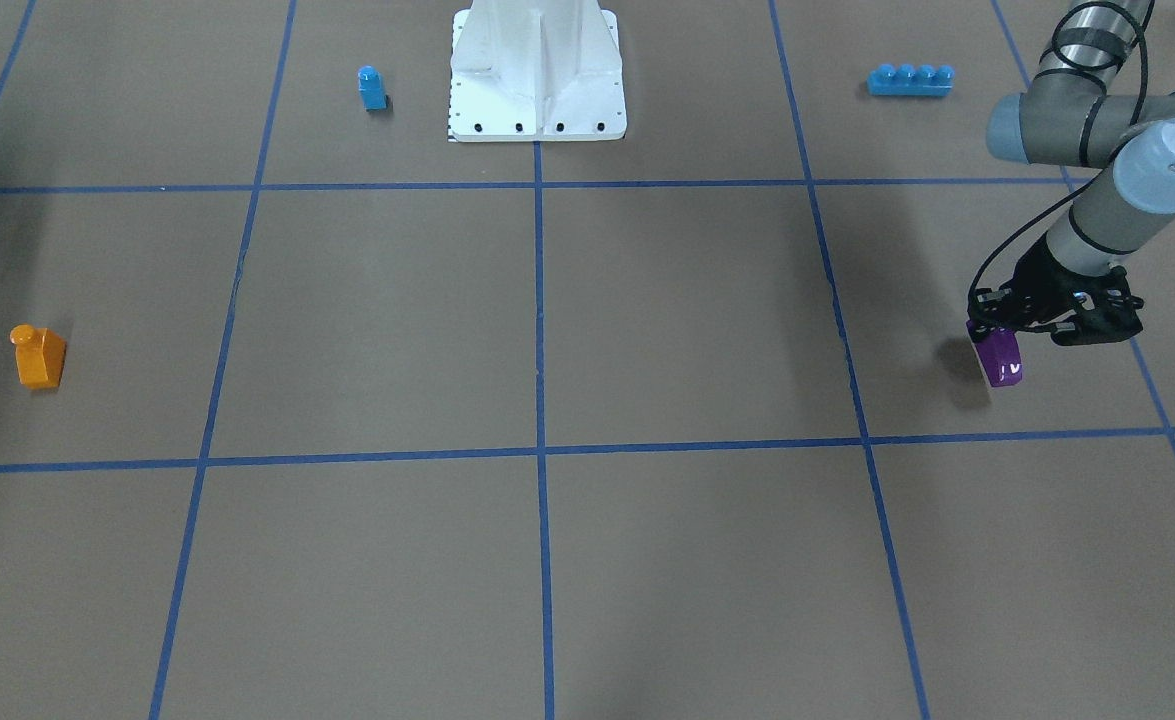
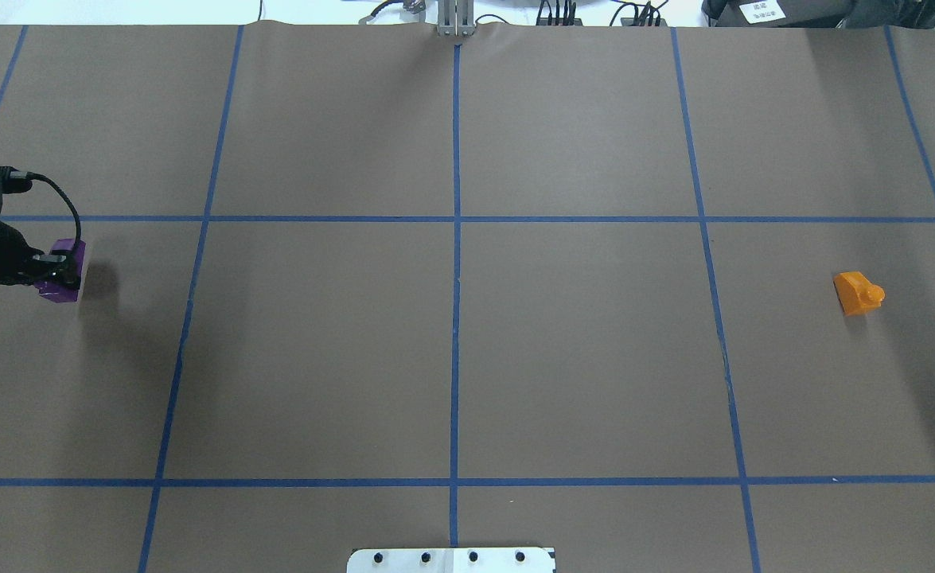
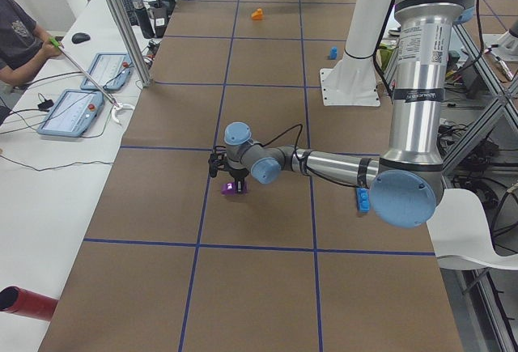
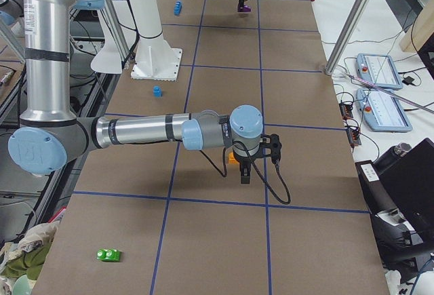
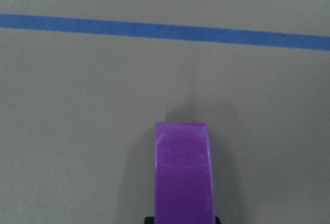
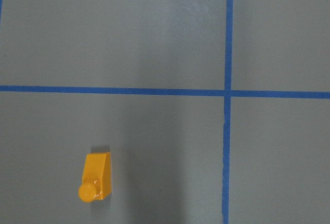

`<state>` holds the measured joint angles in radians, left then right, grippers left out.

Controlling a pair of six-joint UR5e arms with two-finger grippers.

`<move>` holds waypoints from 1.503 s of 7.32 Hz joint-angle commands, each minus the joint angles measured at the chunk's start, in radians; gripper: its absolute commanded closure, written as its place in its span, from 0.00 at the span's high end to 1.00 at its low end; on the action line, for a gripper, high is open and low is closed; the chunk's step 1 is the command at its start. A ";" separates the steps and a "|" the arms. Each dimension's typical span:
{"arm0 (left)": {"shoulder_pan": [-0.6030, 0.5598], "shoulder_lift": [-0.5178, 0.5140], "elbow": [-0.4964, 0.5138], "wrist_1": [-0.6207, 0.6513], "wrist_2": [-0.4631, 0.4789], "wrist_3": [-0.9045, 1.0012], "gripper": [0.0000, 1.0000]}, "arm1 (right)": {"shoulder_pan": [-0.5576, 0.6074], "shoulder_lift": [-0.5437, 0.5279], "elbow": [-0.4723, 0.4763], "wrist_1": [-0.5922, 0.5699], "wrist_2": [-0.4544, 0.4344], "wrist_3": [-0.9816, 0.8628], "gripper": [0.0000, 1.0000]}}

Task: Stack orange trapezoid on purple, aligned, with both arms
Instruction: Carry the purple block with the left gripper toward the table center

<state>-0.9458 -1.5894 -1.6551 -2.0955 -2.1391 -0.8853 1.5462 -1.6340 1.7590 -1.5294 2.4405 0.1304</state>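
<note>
The orange trapezoid stands alone on the brown table, far on my right side; it also shows in the overhead view and low left in the right wrist view. My left gripper is shut on the purple brick at or just above the table, far on my left side. The left wrist view shows the purple brick right under the camera. My right gripper shows only in the exterior right view, hovering above the orange trapezoid; I cannot tell whether it is open or shut.
A small blue one-stud brick and a long blue four-stud brick lie on either side of the white pedestal base. A green brick lies at the table's right end. Blue tape lines grid the table.
</note>
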 commanded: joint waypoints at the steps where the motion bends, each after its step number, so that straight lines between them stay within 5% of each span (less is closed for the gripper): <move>1: 0.007 -0.009 -0.086 0.002 0.005 0.003 0.00 | 0.000 0.000 0.000 0.000 0.000 0.017 1.00; 4: 0.030 -0.128 -0.098 0.024 0.036 0.184 0.00 | 0.000 -0.001 -0.006 -0.002 0.003 0.017 1.00; 7: 0.082 -0.448 -0.089 0.375 0.114 0.339 0.00 | 0.000 -0.001 -0.006 0.000 0.002 0.017 1.00; 11: 0.235 -0.797 0.201 0.425 0.202 0.390 0.00 | 0.000 0.000 -0.003 0.000 0.003 0.021 1.00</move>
<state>-0.7567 -2.2762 -1.5629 -1.6684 -1.9610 -0.5174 1.5463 -1.6339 1.7546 -1.5294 2.4423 0.1505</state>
